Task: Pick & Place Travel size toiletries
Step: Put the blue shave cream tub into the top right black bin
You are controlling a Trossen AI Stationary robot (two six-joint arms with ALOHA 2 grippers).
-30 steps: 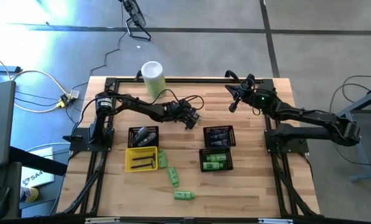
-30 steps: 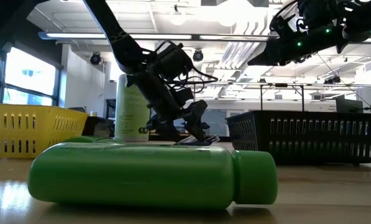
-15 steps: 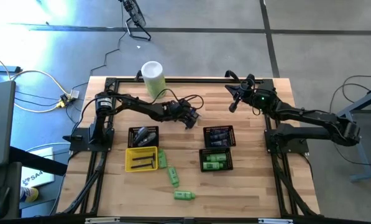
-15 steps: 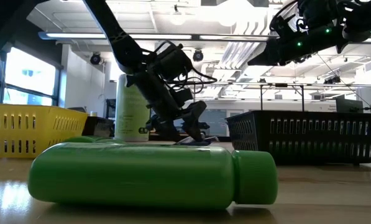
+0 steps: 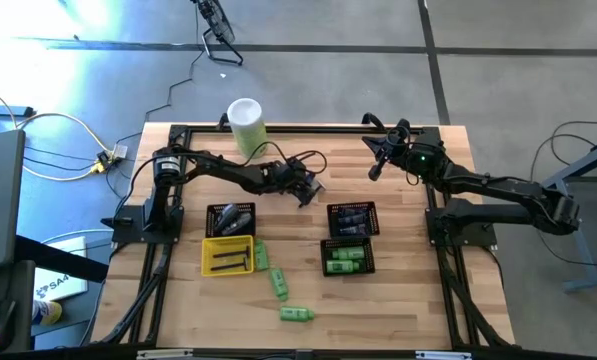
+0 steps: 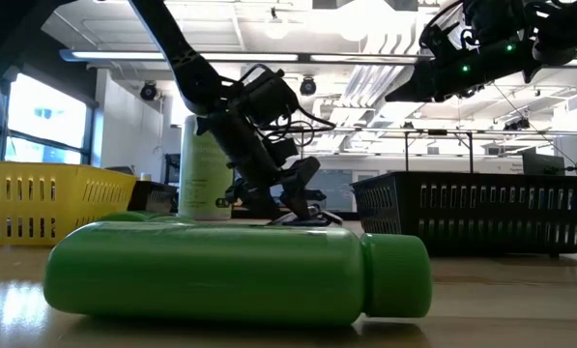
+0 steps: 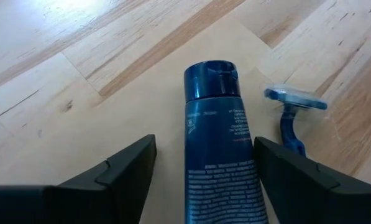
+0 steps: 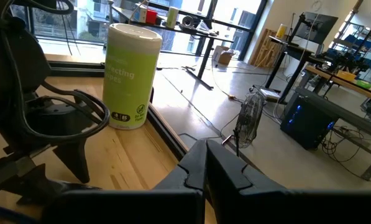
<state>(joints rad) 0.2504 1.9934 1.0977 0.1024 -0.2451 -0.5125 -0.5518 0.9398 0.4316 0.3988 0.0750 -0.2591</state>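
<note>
A dark blue tube [image 7: 219,162] lies flat on the wooden table, its cap pointing away from my left gripper [image 7: 204,146]. That gripper [image 5: 309,194] slants down at it, open, with one finger on either side. A blue razor [image 7: 292,112] lies on the table next to the tube. Three green bottles [image 5: 296,314] [image 5: 280,284] [image 5: 261,255] lie toward the near edge; the nearest fills the low view [image 6: 240,271]. My right gripper [image 5: 376,168] hangs shut and empty above the far right of the table. My left gripper's fingers stand along the blue tube's two long sides, slanting down from the table's left. One finger [image 7: 278,168] lies right at the tube's side [image 7: 250,155]; I cannot tell whether it touches. The tube rests flat on the table.
A tall pale-green canister [image 5: 246,125] stands at the far edge. A black basket [image 5: 231,219] and a yellow tray [image 5: 226,256] sit left of centre. Two black baskets [image 5: 353,220] [image 5: 348,258] sit right of centre, the nearer one holding green bottles.
My left gripper has stayed in place while its fingers have drawn somewhat closer together around the blue tube. The tube has not moved.
</note>
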